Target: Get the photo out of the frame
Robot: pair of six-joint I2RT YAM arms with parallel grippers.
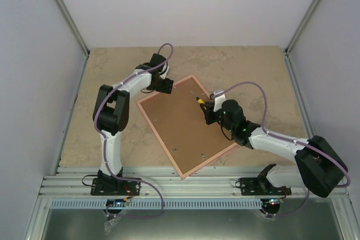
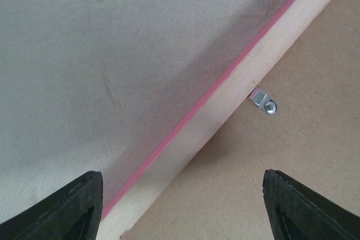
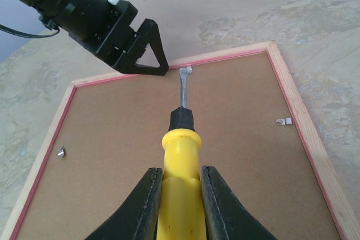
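Round yellow screwdriver (image 3: 179, 155) over fibreboard-backed frame (image 3: 306, 127)

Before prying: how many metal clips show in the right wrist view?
3 clips: one at the frame's far rail by the screwdriver tip, one at the right rail, one at the left. More may be hidden.

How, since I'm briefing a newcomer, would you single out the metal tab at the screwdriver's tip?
Find the thin pink rectangular frame lying back up on the beige table. On its far short rail sits a small silver tab. Unlike the other tabs, in the right wrist view it lines up with the blade tip of the yellow-handled screwdriver.
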